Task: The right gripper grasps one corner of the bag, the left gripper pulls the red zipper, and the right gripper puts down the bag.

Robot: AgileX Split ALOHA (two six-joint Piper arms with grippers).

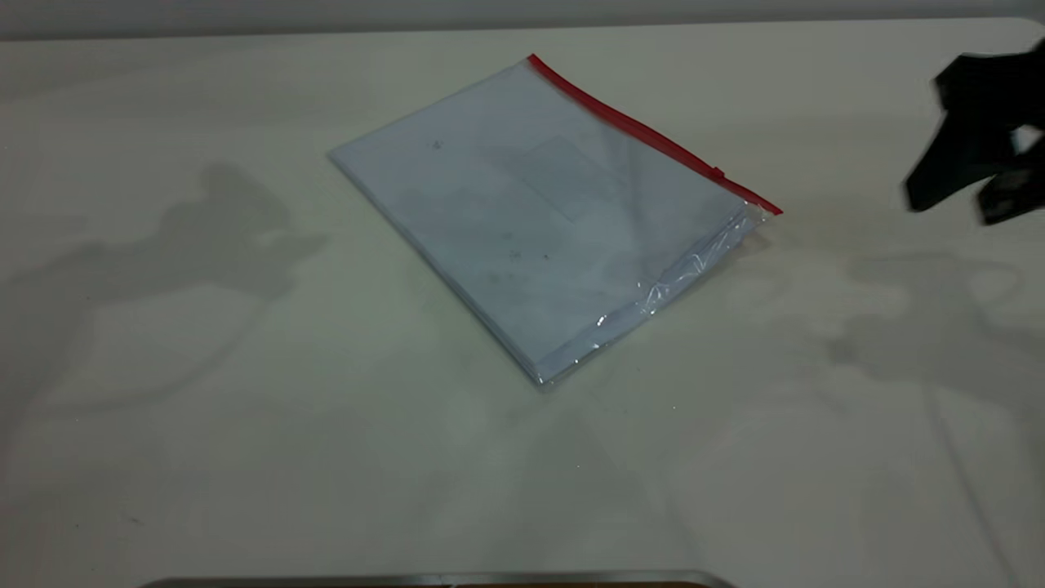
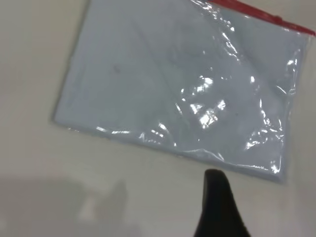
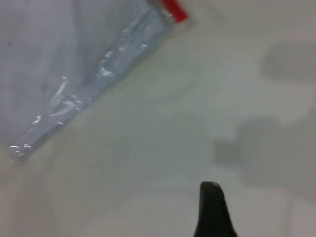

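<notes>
1. Exterior view: the bag lies flat on the table, the red zipper along its far edge. The right hand hangs well off the corner, fingers spread, holding nothing.
2. Left wrist view: the left hand hovers beside the bag's plain edge; grip state, can't tell.
3. Right wrist view: one fingertip aims toward the zipper-end corner, likely lining up the grasp.

Pale table, maybe metal edge.

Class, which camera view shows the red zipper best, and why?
The exterior view: the red zipper runs full length along the bag, with its slider visible. The left wrist view shows one stretch at the picture's edge; the right wrist view shows only its end.
</notes>
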